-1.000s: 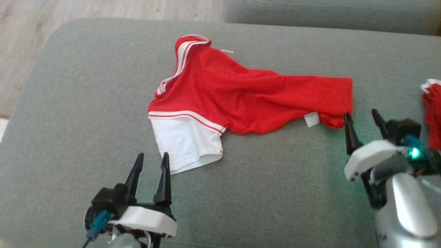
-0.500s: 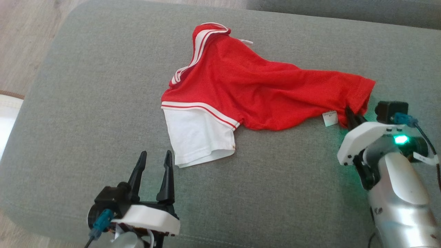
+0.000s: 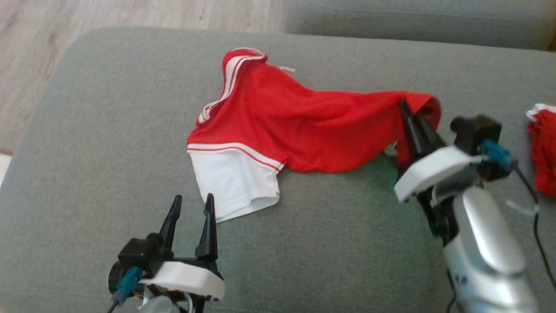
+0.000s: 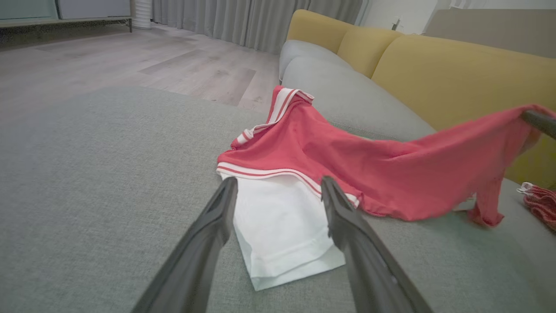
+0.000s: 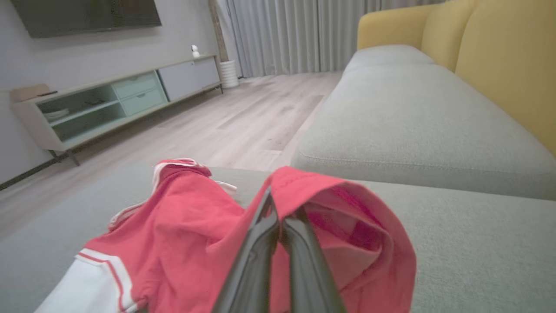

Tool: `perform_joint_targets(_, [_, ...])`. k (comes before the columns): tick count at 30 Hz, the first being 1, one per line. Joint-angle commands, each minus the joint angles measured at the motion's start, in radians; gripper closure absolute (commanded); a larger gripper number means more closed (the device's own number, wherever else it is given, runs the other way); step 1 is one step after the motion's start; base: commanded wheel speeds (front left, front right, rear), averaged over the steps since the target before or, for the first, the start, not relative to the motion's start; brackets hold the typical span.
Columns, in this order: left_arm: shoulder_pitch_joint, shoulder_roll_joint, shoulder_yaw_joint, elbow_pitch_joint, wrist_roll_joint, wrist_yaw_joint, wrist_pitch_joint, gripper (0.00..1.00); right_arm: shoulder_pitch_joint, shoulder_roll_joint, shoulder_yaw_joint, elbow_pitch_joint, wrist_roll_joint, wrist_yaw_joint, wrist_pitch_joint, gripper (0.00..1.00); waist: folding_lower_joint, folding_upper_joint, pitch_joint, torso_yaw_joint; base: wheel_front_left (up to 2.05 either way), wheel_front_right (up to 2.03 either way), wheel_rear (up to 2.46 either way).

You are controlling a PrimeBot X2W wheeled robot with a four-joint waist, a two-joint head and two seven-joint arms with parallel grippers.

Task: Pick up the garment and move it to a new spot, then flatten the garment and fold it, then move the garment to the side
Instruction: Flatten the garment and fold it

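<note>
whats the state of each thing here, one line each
garment, crumpled, unfolded, one red end raised off the cushion, rest lying on it
right gripper, jaws shut on the garment's raised end
left gripper, jaws open, holding nothing
second red cloth, bunched at the cushion's right side

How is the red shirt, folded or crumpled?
Crumpled, not folded: the shirt lies wrinkled on the sofa, one end pinched up by the right claw.

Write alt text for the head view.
The right pincer is shut on one end of a red mesh garment with white trim, holding it raised off a grey fabric sofa cushion. The left pincer hovers open near its white panel.
</note>
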Motion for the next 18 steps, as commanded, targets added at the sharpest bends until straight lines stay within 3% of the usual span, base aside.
perform_joint_targets(1, [-0.013,0.019,0.033,-0.031,0.005,0.011,-0.002,0.0,0.021,0.013,0.027,-0.058,0.01,0.007,0.007,1.0,0.0001,-0.0001,-0.023,-0.022,0.0,0.0,0.0])
perform_joint_targets(12, [0.04,0.053,0.052,-0.063,-0.011,0.035,0.003,0.0,0.408,0.024,0.094,-0.567,0.068,0.007,0.183,1.0,0.0001,-0.0001,-0.079,-0.082,0.0,0.0,0.0])
perform_joint_targets(15, [0.047,0.056,0.053,-0.069,-0.013,0.036,0.003,0.0,0.489,0.024,0.12,-0.643,0.082,0.007,0.239,1.0,0.0001,-0.0001,-0.083,-0.089,0.0,0.0,0.0])
perform_joint_targets(18, [0.047,0.055,0.05,-0.073,-0.013,0.035,0.002,0.0,0.543,0.024,0.125,-0.643,0.067,0.007,0.278,1.0,0.0001,-0.0001,-0.081,-0.09,0.0,0.0,0.0])
